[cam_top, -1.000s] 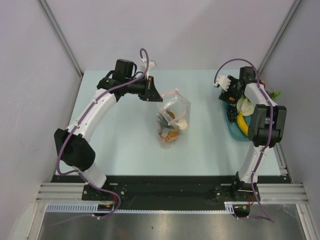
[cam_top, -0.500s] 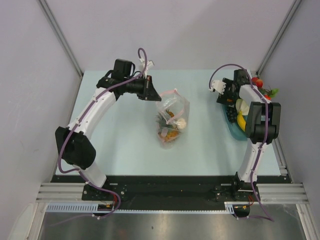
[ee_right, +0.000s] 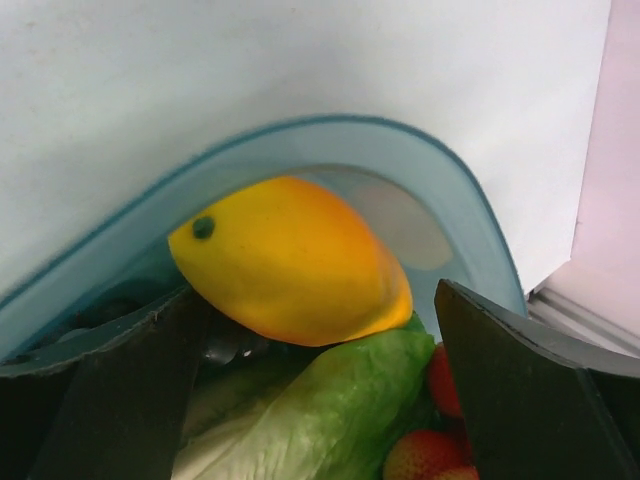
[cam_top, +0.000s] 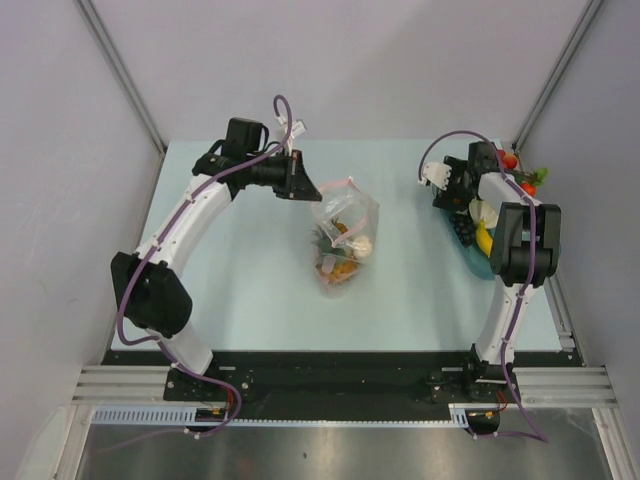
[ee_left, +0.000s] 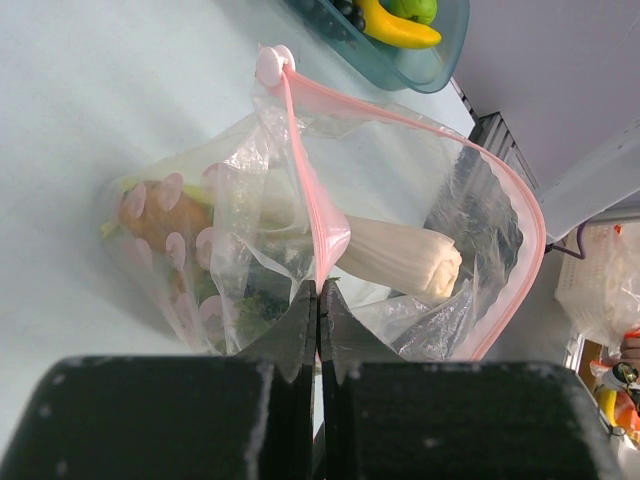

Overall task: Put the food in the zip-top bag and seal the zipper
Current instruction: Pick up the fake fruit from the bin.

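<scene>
The clear zip-top bag (cam_top: 345, 235) stands in the middle of the table with its mouth held up. My left gripper (ee_left: 318, 300) is shut on the pink zipper (ee_left: 310, 170) at the bag's far left corner. Inside the bag lie a white stalk (ee_left: 400, 255) and an orange piece (ee_left: 150, 215). My right gripper (ee_right: 320, 370) hangs open over the teal bowl (ee_right: 330, 135). A yellow-orange fruit (ee_right: 290, 260), a green leafy stalk (ee_right: 330, 400) and strawberries (ee_right: 420, 455) lie between and below its fingers, none gripped.
The teal bowl (cam_top: 464, 248) sits at the right table edge and holds a banana (cam_top: 484, 240) and dark grapes (cam_top: 462, 230). Strawberries (cam_top: 510, 160) lie at its far end. Grey walls close in the back and both sides.
My right gripper has moved down over the bowl, its jaws a little wider. The left gripper keeps its hold on the bag, nearly still.
</scene>
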Action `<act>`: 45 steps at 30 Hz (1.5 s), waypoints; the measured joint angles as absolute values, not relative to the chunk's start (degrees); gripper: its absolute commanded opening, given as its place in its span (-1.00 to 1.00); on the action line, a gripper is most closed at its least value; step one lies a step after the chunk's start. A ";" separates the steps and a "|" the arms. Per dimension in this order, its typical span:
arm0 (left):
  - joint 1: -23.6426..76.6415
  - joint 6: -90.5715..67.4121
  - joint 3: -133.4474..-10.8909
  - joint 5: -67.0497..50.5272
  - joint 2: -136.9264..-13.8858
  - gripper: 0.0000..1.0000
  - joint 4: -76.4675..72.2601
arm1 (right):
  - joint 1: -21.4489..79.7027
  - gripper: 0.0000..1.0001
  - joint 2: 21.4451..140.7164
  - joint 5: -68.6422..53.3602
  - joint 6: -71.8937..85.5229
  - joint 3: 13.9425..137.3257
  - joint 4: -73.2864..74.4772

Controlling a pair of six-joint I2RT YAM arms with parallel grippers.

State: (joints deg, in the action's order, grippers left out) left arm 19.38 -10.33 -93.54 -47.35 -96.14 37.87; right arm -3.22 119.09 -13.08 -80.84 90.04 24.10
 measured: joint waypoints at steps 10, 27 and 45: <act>19.27 -10.61 -93.54 -48.23 -96.16 -1.00 37.76 | -4.08 0.30 119.07 -16.75 -84.42 88.14 22.11; 18.92 -11.99 -93.54 -48.25 -96.16 -1.00 37.60 | -5.28 -0.13 116.51 -23.09 -79.79 87.96 24.21; 18.85 -11.88 -93.54 -48.23 -96.16 -1.00 38.54 | -6.87 -0.17 102.08 -35.75 -56.73 87.99 29.71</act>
State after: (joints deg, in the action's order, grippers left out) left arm 18.85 -11.88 -93.54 -48.23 -96.16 38.54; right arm -6.87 102.08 -35.75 -56.73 87.99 29.71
